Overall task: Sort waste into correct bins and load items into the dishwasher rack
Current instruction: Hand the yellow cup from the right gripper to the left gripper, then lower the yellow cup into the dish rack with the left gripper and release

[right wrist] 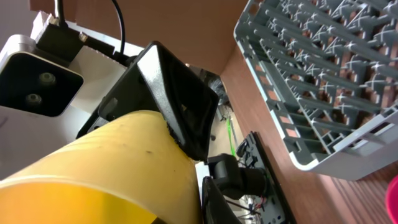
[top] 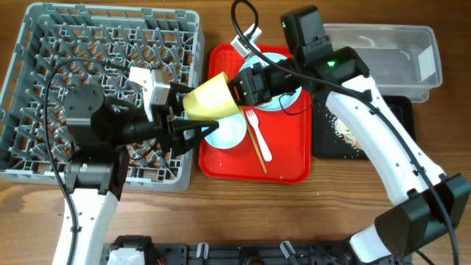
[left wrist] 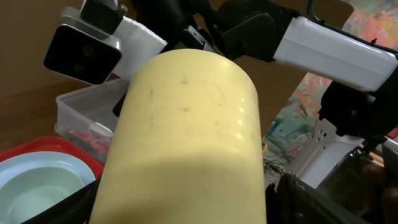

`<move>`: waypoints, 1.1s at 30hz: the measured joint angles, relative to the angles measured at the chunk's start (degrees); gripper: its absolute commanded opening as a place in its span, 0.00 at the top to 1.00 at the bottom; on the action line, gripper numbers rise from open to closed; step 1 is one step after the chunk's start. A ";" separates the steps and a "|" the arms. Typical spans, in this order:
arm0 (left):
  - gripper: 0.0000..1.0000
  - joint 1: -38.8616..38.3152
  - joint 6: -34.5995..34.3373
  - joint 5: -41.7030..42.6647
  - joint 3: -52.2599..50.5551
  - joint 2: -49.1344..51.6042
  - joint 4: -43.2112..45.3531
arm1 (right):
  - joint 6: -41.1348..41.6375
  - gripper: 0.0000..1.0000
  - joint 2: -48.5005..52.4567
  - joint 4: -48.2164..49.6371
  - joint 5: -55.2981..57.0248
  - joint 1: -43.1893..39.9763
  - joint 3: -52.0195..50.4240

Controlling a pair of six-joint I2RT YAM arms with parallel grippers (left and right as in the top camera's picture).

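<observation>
Overhead, the grey dishwasher rack (top: 44, 44) sits at the far left of the counter, with the left arm reaching across its near right corner. The left gripper (top: 185, 121) has a finger on either side of the narrow end of the yellow cup (top: 213, 97). In the right wrist view one black finger (right wrist: 177, 106) lies against the cup's wall. I cannot tell whether both fingers press it.

The cup hangs tilted in the air above the left part of the red tray (top: 287, 158), its mouth toward the right arm. In the left wrist view it fills the middle of the picture, with the right arm's parts behind it.

The right gripper (top: 246, 87) is clamped on the cup's wide end. On the red tray, one pale bowl (top: 228, 131) lies under the cup. Just right of it lie the white fork (top: 259, 136) and a chopstick (top: 257, 147), which lie side by side. A second pale dish (top: 278, 97) sits farther back, partly under the right arm.

Right of the red tray, the black tray (top: 394, 110) holds the crumbly scraps (top: 344, 129). The clear tub (top: 383, 51) stands behind it.
</observation>
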 measured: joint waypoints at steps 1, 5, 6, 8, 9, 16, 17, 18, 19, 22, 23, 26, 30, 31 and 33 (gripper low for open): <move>0.18 0.00 0.00 0.02 0.00 0.00 0.02 | 0.20 0.93 0.00 0.00 0.00 0.11 0.00; 0.18 0.00 0.00 0.04 0.00 0.00 0.20 | 0.59 0.93 0.00 -0.02 0.00 0.76 0.00; 0.19 0.00 0.00 0.04 0.00 0.00 0.22 | 0.76 0.93 0.00 -0.02 0.00 0.87 0.00; 0.23 0.00 0.00 0.04 0.00 0.00 0.22 | 1.07 0.92 0.00 -0.04 0.00 1.07 0.00; 0.25 0.00 0.00 0.04 0.00 0.00 0.20 | 1.27 0.93 0.00 -0.04 0.02 1.18 0.00; 0.34 0.00 -0.02 0.00 0.00 0.00 0.20 | 1.73 0.93 0.00 -0.04 -0.02 1.42 0.00; 0.37 0.00 0.00 -0.11 0.00 0.00 0.20 | 1.81 0.93 0.00 -0.04 -0.02 1.42 0.00; 0.37 0.00 -0.04 -0.15 0.00 0.00 0.17 | 1.88 0.92 0.00 -0.04 0.00 1.42 0.00; 0.38 0.00 -0.07 -0.24 0.00 0.00 0.17 | 1.86 0.92 0.00 -0.04 0.00 1.42 0.00; 0.41 0.00 -0.22 -0.50 0.00 0.00 0.20 | 1.86 0.91 0.00 -0.02 0.04 1.42 0.00; 0.42 0.00 -0.26 -0.66 0.00 0.00 0.17 | 1.86 0.91 0.00 -0.02 0.04 1.42 0.00; 0.44 0.00 -0.24 -1.44 0.02 0.00 -0.74 | 1.90 0.87 0.02 -0.04 0.33 1.42 0.00; 0.49 -0.20 -0.20 -3.65 0.31 -0.13 -4.00 | 2.08 0.81 0.17 -0.04 1.33 1.38 -0.02; 0.49 -0.28 -0.13 -4.31 0.33 -0.13 -4.66 | 2.10 0.78 0.28 -0.02 1.92 1.38 -0.02; 0.54 -0.33 0.02 -6.08 0.44 -0.13 -6.58 | 2.23 0.76 0.42 -0.04 3.37 1.38 -0.04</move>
